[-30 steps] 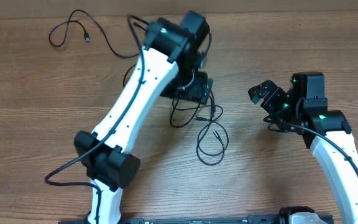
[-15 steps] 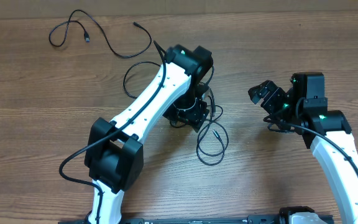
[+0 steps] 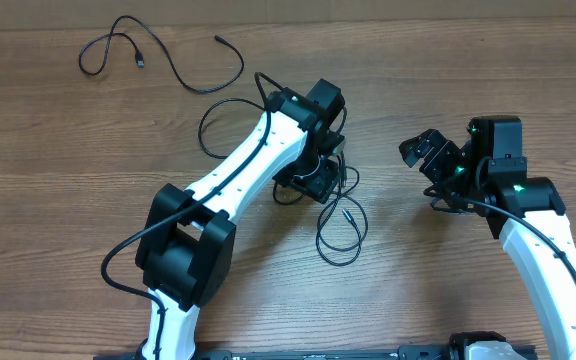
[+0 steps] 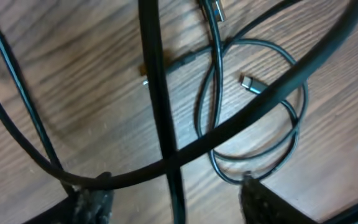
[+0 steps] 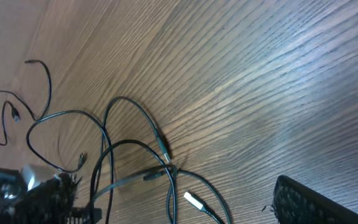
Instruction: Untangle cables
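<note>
The left claw hangs low over the tangle of cables near the middle of the table, its fingers spread wide. In the left wrist view, two black cords cross close to the lens between the fingertips; whether either finger touches them cannot be told. On the wood beneath lies a round loop of thin cord with a silver-tipped plug inside it. In the overhead view, another part of the tangle curves out on the left side of the arm, and a double loop trails from it toward the near edge. A separate cable lies toward the far left corner, apart from the tangle. The right claw is held above bare wood toward the right edge, well apart from the cables, fingers parted and gripping nothing.
</note>
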`<act>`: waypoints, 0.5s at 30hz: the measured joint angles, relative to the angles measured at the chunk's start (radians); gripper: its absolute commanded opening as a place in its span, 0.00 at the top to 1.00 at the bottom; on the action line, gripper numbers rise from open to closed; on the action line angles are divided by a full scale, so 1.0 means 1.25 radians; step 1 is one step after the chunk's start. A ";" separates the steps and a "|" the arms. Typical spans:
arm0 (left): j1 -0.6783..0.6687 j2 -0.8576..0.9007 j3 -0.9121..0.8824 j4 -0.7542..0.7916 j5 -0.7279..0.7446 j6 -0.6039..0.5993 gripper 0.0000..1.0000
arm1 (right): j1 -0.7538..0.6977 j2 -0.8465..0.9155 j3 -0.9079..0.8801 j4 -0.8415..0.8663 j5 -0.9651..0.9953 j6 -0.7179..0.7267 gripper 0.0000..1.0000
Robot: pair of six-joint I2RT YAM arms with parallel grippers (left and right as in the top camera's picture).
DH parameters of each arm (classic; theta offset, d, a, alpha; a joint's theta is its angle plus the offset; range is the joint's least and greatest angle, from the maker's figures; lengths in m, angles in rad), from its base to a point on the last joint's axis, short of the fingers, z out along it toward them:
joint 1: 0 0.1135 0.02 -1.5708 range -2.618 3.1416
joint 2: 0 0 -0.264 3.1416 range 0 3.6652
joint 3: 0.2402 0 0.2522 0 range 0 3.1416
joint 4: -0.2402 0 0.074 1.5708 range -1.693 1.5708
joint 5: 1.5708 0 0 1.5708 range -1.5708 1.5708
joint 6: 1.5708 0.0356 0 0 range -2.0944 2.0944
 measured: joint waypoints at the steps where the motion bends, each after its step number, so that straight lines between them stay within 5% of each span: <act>1: 0.000 0.000 -0.006 0.004 -0.001 0.004 0.52 | 0.000 0.000 0.000 0.000 0.000 0.000 0.00; 3: 0.000 0.000 -0.016 0.007 -0.001 0.008 0.58 | 0.000 0.000 0.000 0.000 0.000 0.000 0.00; 9: 0.000 0.000 -0.022 0.007 0.000 0.001 0.96 | 0.000 0.000 0.000 0.000 0.000 0.000 0.00; 15: 0.000 0.000 -0.009 -0.020 -0.001 -0.006 0.96 | 0.000 0.000 0.000 0.000 0.000 0.000 0.00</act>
